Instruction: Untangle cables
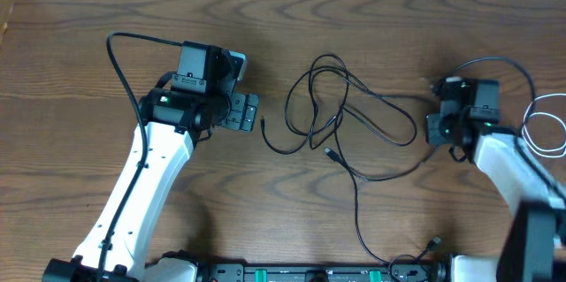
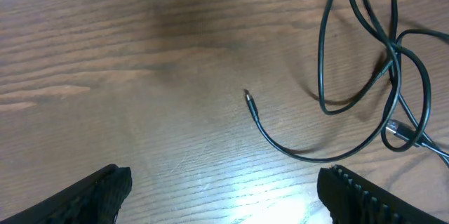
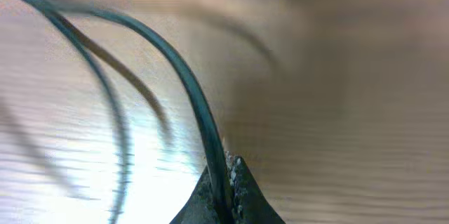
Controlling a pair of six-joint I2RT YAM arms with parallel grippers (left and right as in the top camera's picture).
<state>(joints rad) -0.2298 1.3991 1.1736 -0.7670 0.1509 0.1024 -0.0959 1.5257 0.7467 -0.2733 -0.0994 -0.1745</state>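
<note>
The long black cable (image 1: 357,202) lies in tangled loops at mid-table, one strand trailing toward the front edge. My right gripper (image 1: 432,128) sits at the tangle's right side. In the right wrist view this gripper (image 3: 224,176) is shut on a strand of the black cable (image 3: 188,82), which rises from between the fingertips. The white cable (image 1: 525,128) lies coiled at the far right edge. My left gripper (image 1: 257,112) hovers left of the tangle, open and empty. The left wrist view shows this gripper (image 2: 224,190) wide apart, with a plug end (image 2: 247,96) of the black cable (image 2: 324,104) ahead of it.
The wooden table (image 1: 88,17) stretches bare to the left and back. A black rail (image 1: 292,273) runs along the front edge between the arm bases. A second small plug (image 2: 396,131) lies among the loops at the right of the left wrist view.
</note>
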